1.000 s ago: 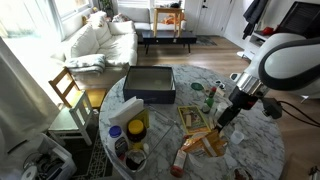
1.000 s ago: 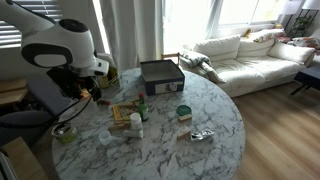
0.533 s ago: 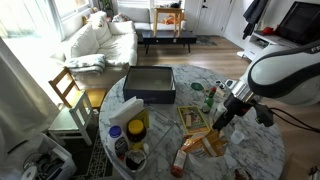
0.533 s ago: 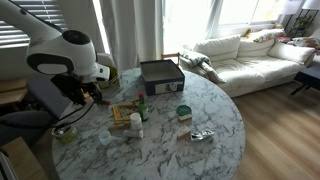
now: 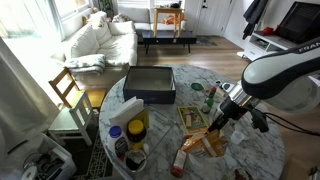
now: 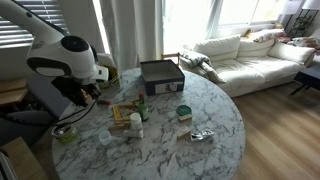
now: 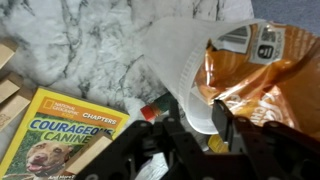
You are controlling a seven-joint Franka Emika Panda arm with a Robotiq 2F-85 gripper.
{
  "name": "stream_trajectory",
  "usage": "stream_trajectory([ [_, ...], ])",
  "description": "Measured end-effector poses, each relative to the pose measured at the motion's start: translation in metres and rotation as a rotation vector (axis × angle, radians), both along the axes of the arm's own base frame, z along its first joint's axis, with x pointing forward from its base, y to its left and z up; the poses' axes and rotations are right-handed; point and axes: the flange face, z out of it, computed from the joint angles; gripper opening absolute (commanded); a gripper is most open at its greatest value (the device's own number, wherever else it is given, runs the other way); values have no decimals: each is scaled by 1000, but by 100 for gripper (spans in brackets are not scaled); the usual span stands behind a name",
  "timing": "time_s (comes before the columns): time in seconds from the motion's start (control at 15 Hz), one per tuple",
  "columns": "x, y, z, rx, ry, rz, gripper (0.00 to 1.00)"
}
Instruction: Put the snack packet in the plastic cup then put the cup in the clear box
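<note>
Wrist view: tool (image 7: 197,128) sits at the plastic cup (image 7: 185,60), 1 finger on each side of its rim, prob. so I can lift cup + contents together. Can't tell if it's clamped. Snack packet (image 7: 262,80) sits in the cup's mouth. Clear box (image 5: 150,97) is well apart across the table (image 7: 70,40). Count: 1 cup, 1 packet, 1 box.

The yellow book (image 7: 60,130) in wrist view reads "National Geographic Chapters, Courageous Canine"
</note>
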Motion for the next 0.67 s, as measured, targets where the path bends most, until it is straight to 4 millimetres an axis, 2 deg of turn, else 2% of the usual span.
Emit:
stream_trajectory([
  [0.07, 0, 1, 0, 4, -6, 5, 2],
  [0.13, 0, 1, 0, 7, -11, 9, 0],
  [0.4, 3, -1, 2, 10, -21, 7, 1],
  [0.67, 12, -13, 17, 12, -57, -20, 1],
])
